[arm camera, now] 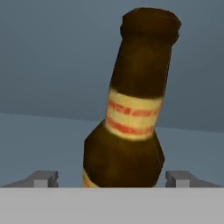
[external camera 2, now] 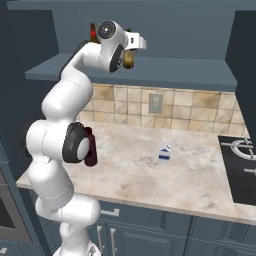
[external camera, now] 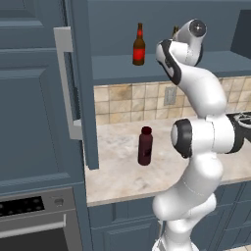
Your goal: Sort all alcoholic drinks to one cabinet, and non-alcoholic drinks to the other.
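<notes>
Jaws stand spread, gripper [arm camera: 112, 180] fingertips clear on either side of the tan-label beer bottle [arm camera: 131, 109], which rises between them toward twelve o'clock. On the cabinet shelf [external camera: 112, 66] stands the red-label beer bottle [external camera: 139, 46]; below it, at six o'clock, the maroon bottle [external camera: 145, 145] sits on the counter [external camera: 117, 171].

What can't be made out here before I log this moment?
- Tan-label beer bottle: base cut off by the hand view's bottom edge; whether it stands on the shelf can't be told. The arm hides most of it in both base views.
- Maroon bottle: the arm's elbow covers its left part in the right base view.
- Small carton: print too small.
</notes>
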Robot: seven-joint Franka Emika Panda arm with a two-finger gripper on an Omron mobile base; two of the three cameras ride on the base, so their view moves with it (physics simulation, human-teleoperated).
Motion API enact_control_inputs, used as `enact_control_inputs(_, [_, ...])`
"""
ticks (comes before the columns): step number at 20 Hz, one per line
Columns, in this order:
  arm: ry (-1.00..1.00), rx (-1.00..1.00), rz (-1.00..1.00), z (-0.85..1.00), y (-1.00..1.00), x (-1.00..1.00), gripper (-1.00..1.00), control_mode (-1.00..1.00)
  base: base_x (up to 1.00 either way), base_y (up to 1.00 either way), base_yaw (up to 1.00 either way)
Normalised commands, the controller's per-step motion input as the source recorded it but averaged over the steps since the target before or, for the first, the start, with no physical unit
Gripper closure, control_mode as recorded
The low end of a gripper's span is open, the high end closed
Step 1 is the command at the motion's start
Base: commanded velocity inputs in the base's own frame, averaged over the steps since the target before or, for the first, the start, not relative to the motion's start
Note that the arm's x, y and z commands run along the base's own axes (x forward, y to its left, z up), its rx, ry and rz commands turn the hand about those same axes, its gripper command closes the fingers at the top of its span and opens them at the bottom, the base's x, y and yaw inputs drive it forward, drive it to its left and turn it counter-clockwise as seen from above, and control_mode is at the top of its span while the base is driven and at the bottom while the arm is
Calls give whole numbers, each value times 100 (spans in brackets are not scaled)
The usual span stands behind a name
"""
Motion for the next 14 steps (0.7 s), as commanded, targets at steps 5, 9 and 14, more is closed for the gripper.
enact_control_inputs(5, [0,0,0,0,0,4,-100,-100,0,0,0])
enact_control_inputs(9, [-1,0,0,0,0,-35,-100,-100,0,0,0])
enact_control_inputs(14, [0,1,0,-7,9,-96,-100,-100,0,0,0])
